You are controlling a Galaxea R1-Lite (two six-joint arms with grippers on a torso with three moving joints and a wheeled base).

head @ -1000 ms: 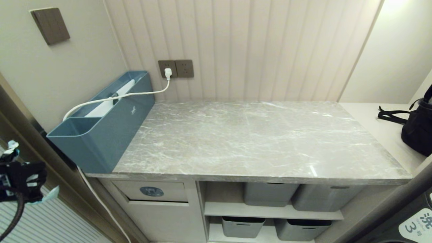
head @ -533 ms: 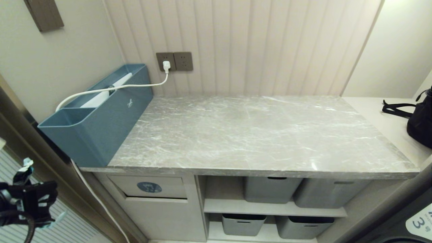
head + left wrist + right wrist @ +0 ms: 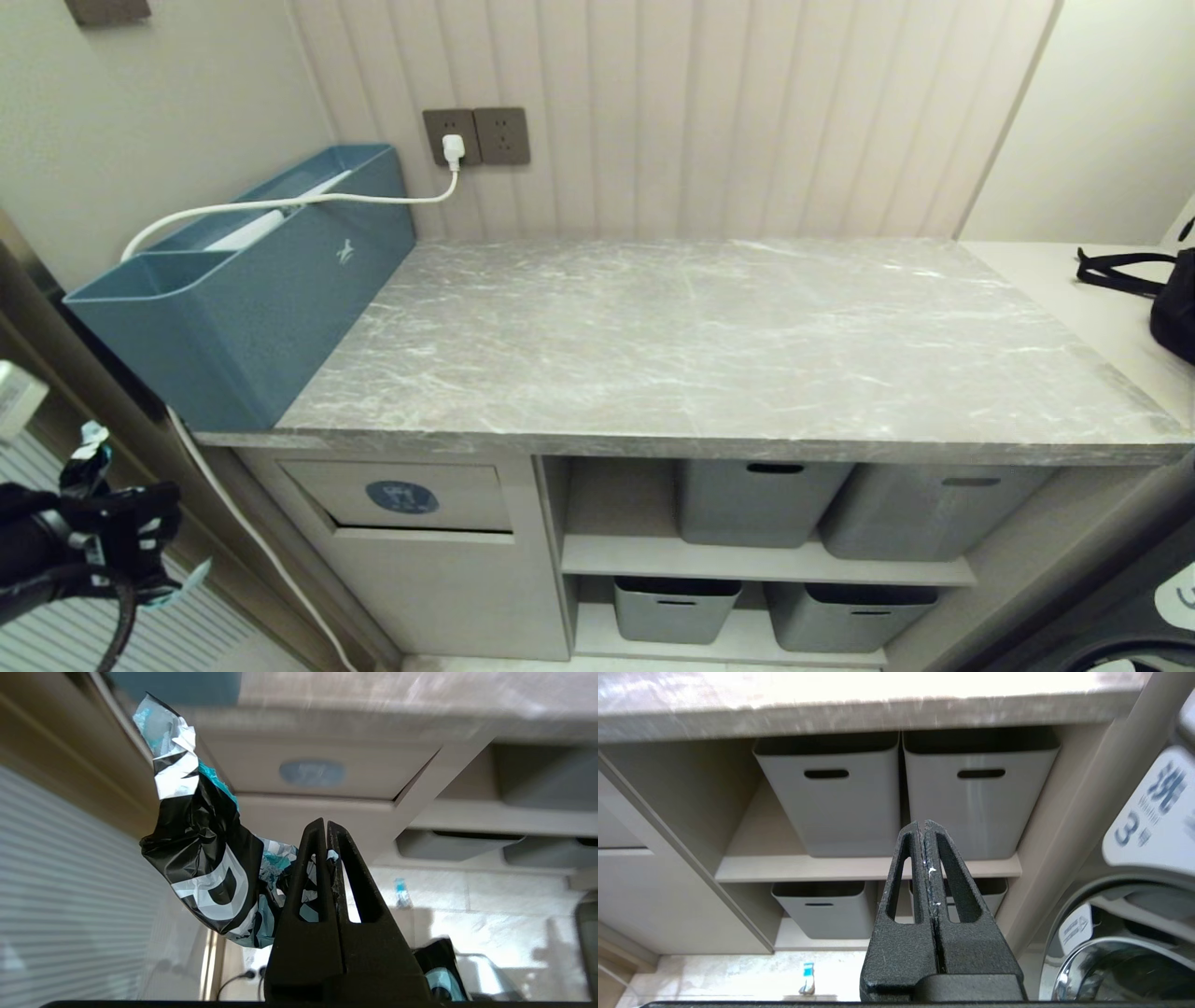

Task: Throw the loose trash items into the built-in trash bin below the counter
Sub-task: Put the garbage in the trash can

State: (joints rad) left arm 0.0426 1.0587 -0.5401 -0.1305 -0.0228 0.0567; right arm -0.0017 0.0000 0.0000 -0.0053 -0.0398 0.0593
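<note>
- Left gripper [image 3: 326, 833]: your nearest element, low at the left of the head view, jaws pressed together on the black wrapper [image 3: 205, 858], which bulges out to one side with a teal-white tail.
- Right gripper [image 3: 924, 833]: pressed closed on nothing, parked facing the grey tubs [image 3: 831, 798].
- Floor: one small teal scrap [image 3: 808, 977] lies below the shelves, uncollected.
- Built-in trash bin [image 3: 401, 497]: its flap now sits higher and fuller in your head view than a second ago; the whole scene has shifted, so the camera moved. You are probably lining up for the drop.
- Counter [image 3: 709, 345]: shows no trash.
</note>
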